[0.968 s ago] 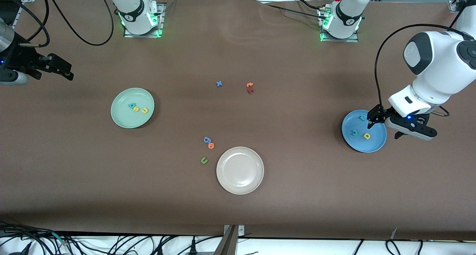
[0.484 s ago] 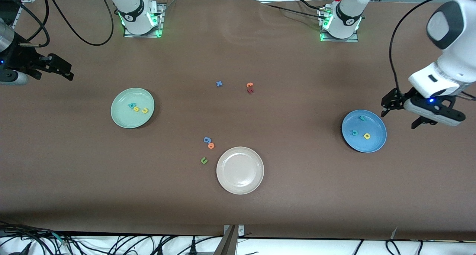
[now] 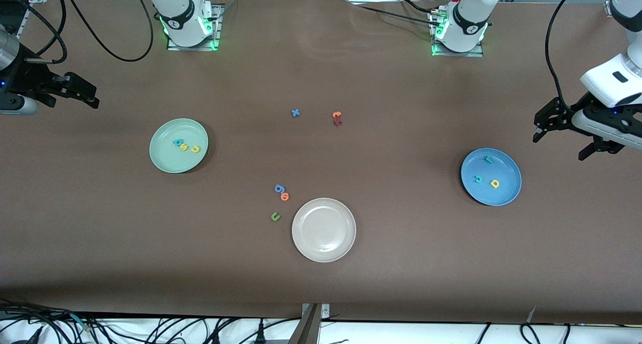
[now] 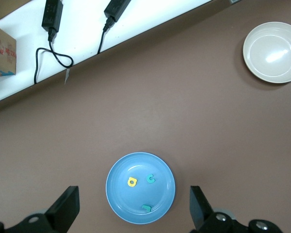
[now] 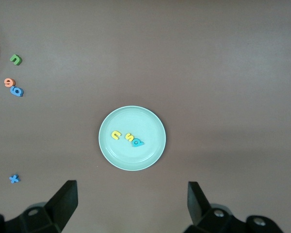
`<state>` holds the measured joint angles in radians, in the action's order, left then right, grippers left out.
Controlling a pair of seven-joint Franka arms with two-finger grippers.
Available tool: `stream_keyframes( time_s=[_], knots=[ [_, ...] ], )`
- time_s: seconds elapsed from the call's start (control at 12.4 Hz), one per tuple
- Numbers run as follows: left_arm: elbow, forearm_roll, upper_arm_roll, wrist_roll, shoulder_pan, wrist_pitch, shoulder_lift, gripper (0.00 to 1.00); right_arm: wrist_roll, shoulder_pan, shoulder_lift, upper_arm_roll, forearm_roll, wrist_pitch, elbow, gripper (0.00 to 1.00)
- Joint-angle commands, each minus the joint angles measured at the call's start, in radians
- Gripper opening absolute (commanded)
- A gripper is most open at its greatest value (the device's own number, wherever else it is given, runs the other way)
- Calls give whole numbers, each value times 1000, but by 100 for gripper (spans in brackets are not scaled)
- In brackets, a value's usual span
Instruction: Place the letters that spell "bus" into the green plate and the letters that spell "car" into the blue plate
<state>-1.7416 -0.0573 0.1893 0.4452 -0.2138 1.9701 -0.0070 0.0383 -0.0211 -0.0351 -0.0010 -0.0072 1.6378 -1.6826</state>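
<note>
We see a robotics lab: two arm bases [image 3: 188, 20] bolted to a brown table [image 3: 401, 264], loose cables [image 3: 150, 329] along its edge.

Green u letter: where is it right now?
In the front view the green u lies on the bare table beside the beige-white plate, toward the right arm's end, just nearer the camera than the orange letter and blue g.

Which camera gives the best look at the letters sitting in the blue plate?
The left wrist view: it looks straight down on the blue plate, with the yellow a, teal c and teal r lying apart and unobstructed. The front view shows the same three, only tinier. The right wrist view shows none of them.
</note>
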Motion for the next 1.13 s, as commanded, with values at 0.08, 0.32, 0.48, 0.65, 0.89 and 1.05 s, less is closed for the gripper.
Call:
stream_keyframes(
  time_s=[0.08,0.32,0.48,0.65,0.89,1.05],
  knots=[
    [30,31,-79,4,79,-48,-11,100,-8,3,-5,1,1,2,0,100],
    [30,40,-160,3,151,-89,-48,100,0,1,-5,1,1,2,1,100],
    [27,40,-162,3,154,-137,-74,100,6,1,-5,1,1,2,1,100],
    [28,48,-162,3,155,-171,-74,100,3,1,-5,1,0,2,1,100],
    [42,85,-163,4,145,-186,-68,100,-3,1,-5,1,1,2,1,100],
    [44,85,-163,6,143,-186,-68,100,-5,1,-5,1,1,2,1,100]
  ],
)
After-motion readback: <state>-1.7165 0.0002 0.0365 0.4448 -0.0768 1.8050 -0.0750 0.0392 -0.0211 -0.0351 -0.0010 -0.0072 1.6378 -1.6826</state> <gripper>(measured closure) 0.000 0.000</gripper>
